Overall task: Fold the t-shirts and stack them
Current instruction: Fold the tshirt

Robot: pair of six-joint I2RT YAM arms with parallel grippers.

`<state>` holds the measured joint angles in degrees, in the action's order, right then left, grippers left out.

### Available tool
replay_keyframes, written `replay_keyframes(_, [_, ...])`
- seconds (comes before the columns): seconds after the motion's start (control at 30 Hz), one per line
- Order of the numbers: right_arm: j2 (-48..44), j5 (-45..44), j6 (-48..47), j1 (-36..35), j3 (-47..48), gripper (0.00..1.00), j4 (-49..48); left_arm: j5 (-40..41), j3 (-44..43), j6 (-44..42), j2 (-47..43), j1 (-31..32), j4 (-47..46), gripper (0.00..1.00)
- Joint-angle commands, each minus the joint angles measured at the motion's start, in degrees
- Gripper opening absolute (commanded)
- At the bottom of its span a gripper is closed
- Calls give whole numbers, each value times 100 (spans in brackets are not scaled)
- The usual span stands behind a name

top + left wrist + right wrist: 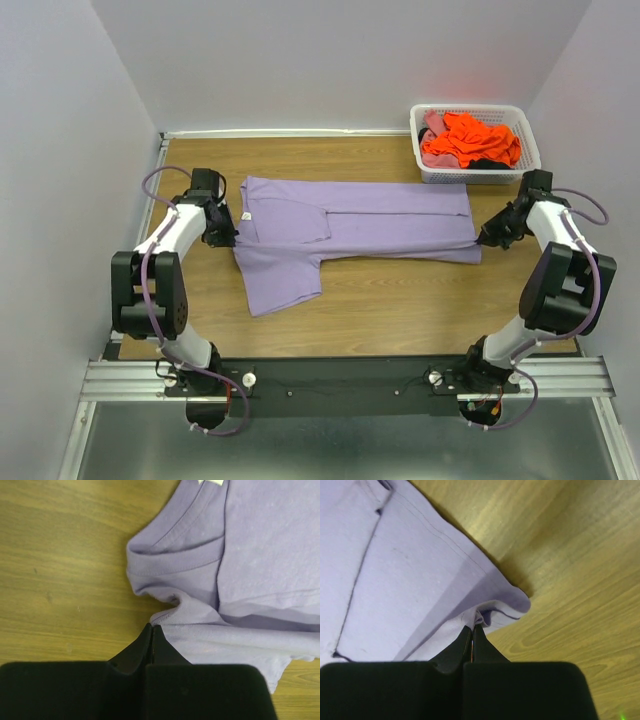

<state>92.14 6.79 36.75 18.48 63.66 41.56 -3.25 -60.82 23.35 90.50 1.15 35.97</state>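
Note:
A lavender-purple t-shirt (360, 228) lies partly folded lengthwise across the table, neck and small white label (246, 215) at the left, one sleeve (283, 280) spread toward the front. My left gripper (222, 236) is shut on the shirt's shoulder edge beside the collar (175, 555), fingertips (151, 627) pinching cloth. My right gripper (487, 238) is shut on the hem corner (490, 612) at the shirt's right end. An orange t-shirt (470, 140) and a pink one (433, 122) lie crumpled in the basket.
A white lattice basket (476, 172) stands at the back right corner of the wooden table (400, 310). Grey walls close in on the left, back and right. A metal rail (340, 375) with the arm bases runs along the near edge.

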Motion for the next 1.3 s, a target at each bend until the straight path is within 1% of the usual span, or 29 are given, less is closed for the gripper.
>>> replay_keyframes(0.0, [243,121,-115,24,375,0,-245,-211,-334,-147,205,-71,-98,0])
replay_keyframes(0.17, [498,200,-151,24,525,0,-420,-256,-624,-164,530,-71,-142,0])
replay_keyframes(0.23, [586,192,-203,33,551,0,-465,-256,-765,-173,635,-203,-160,0])
replay_keyframes(0.6, [1052,270,-335,15,946,0,-684,-220,-1301,-200,1198,-203,-248,0])
replay_keyframes(0.77, [1254,358,-362,-2,1043,0,-755,-229,-1398,-191,1339,-203,-309,0])
replay_keyframes(1.03, [1456,209,-388,-29,894,0,-957,-256,-1328,-217,1488,-203,-555,0])
replay_keyframes(1.1, [1482,174,-432,-29,894,2,-1018,-229,-1293,-209,1523,-203,-599,0])
replay_keyframes(1.17, [1509,200,-502,-29,911,7,-1045,-343,-1301,-244,1549,-203,-626,4])
replay_keyframes(1.2, [1483,209,-563,-46,912,13,-1062,-491,-1275,-244,1524,-203,-669,6])
replay_keyframes(1.27, [1421,200,-625,-81,912,20,-1054,-624,-1231,-209,1462,-203,-740,8])
